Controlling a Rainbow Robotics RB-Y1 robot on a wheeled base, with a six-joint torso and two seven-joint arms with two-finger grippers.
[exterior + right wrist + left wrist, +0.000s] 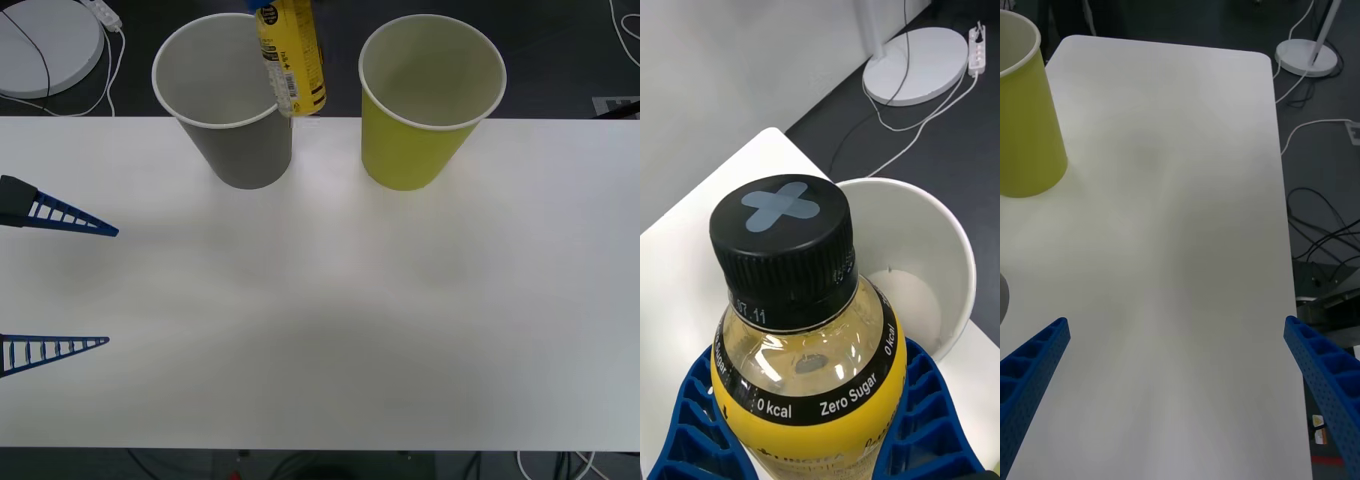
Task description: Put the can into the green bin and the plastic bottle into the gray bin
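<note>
Clear glossy plastic bottle (pixel 809 375) with a ribbed matt black cap (pixel 782 247), matt paper-looking gray bin (pixel 225 100), smooth white table (pixel 320 300).

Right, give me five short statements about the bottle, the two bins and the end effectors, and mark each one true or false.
1. The plastic bottle is gripped between the right end effector's blue fingers. True.
2. The plastic bottle lies on its side on the table. False: it is held in the air, over the gray bin's rim.
3. The green bin stands upright on the table. True.
4. The left end effector holds a can. False: its fingers are spread open and empty, low over the table's left side.
5. The bottle's cap is white. False: it is black.
</note>
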